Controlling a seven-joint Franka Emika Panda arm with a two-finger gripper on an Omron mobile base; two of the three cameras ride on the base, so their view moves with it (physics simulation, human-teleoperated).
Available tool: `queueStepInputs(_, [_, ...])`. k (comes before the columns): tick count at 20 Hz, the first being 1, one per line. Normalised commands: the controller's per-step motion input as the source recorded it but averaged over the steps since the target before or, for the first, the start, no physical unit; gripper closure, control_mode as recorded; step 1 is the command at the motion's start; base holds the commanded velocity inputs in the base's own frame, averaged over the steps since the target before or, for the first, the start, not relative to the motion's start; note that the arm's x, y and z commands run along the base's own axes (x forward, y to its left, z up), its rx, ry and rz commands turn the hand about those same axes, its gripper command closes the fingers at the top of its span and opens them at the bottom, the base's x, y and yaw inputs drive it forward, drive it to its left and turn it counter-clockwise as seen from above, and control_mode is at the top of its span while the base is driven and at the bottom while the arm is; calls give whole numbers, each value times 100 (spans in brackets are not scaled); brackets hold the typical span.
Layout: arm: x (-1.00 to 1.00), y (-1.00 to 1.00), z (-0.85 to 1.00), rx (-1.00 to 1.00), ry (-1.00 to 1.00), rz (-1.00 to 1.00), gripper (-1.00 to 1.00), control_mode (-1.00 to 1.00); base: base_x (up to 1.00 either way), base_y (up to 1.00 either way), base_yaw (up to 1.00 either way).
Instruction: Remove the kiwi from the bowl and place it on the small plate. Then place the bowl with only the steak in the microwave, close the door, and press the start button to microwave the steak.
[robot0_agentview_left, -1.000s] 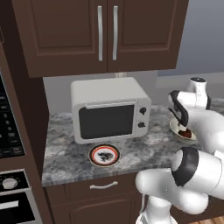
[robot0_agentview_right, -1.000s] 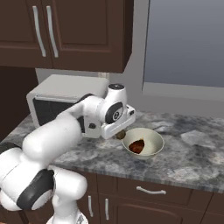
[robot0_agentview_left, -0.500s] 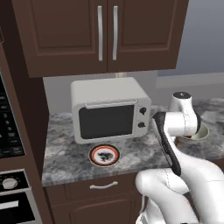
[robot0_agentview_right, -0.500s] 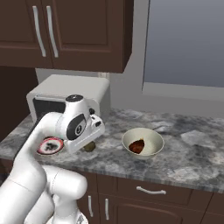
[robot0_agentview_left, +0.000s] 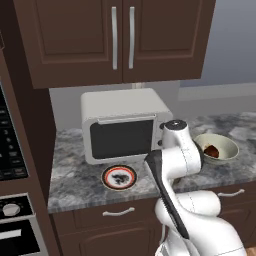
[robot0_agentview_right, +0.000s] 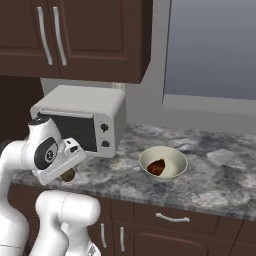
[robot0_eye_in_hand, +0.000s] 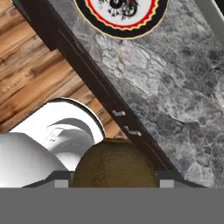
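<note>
My gripper (robot0_eye_in_hand: 114, 180) is shut on the kiwi (robot0_eye_in_hand: 114, 162), a brown oval lump that sits large between the fingertips in the hand view. In the right base view the kiwi (robot0_agentview_right: 68, 175) hangs under the hand above the counter's front edge, left of the bowl. The small plate (robot0_eye_in_hand: 122, 17), with its orange-red rim and black pattern, lies on the counter a little beyond the kiwi; it sits in front of the white oven (robot0_agentview_left: 119, 177). The cream bowl (robot0_agentview_left: 216, 148) stands to the right with the steak (robot0_agentview_left: 212, 151) in it. A black keypad of the microwave (robot0_agentview_left: 6, 145) shows at the far left.
A white countertop oven (robot0_agentview_left: 125, 125) stands at the back of the grey marbled counter (robot0_agentview_right: 210, 180). Dark wall cabinets (robot0_agentview_left: 120, 35) hang above. Drawers with silver handles (robot0_agentview_right: 170, 218) run below the counter edge. A knobbed oven panel (robot0_agentview_left: 11, 210) sits under the keypad.
The arm has swung left from the bowl across the counter, carrying the kiwi, and now holds it near the small plate. The bowl stays put with the steak inside.
</note>
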Motion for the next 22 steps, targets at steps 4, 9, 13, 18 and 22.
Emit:
queueStepInputs(4, [41,100,0,-11,0,-13,100,-100,0,0,0])
queueStepInputs(9, [51,100,-10,-10,0,-12,100,-100,0,0,0])
queueStepInputs(13, [71,94,-37,0,0,-4,100,-100,0,0,0])
queueStepInputs(18, [82,62,-45,0,1,0,100,-100,0,0,0])
queueStepInputs(22, [52,-9,-27,7,0,4,100,-100,0,0,0])
